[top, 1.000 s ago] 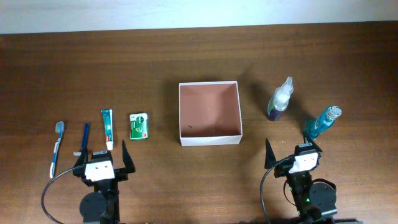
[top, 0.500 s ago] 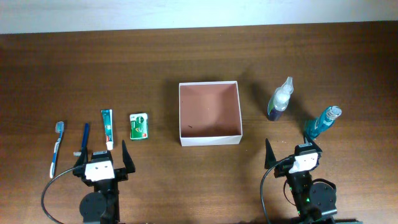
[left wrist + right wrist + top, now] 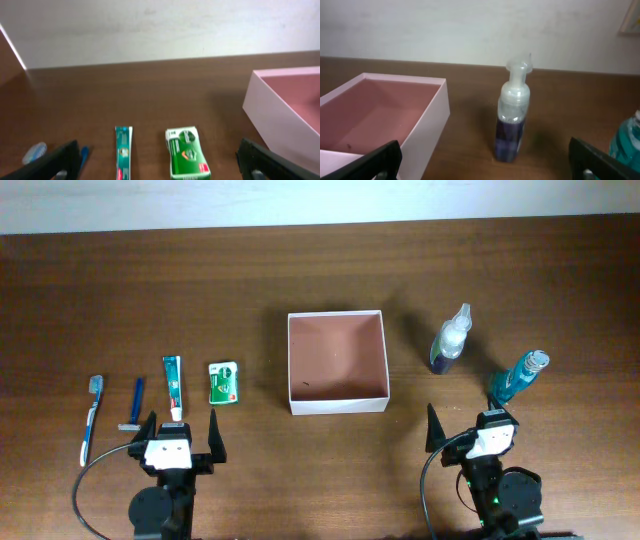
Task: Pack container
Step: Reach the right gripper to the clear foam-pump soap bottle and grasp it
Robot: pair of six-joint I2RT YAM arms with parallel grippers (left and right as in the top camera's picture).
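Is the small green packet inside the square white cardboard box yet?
No, the small green packet lies on the wooden table left of the square white cardboard box, beside the green-and-white toothpaste tube.

A strip of bare brown wooden table (image 3: 260, 380) is lying open between the small green packet (image 3: 224, 382) and the square white-walled cardboard box (image 3: 337, 406), whose top is gaping upward. To the right, the upright purple pump bottle (image 3: 449, 340) and the teal bottle (image 3: 516, 376) are standing out of the way, the teal one standing just ahead of the right gripper (image 3: 472, 421).
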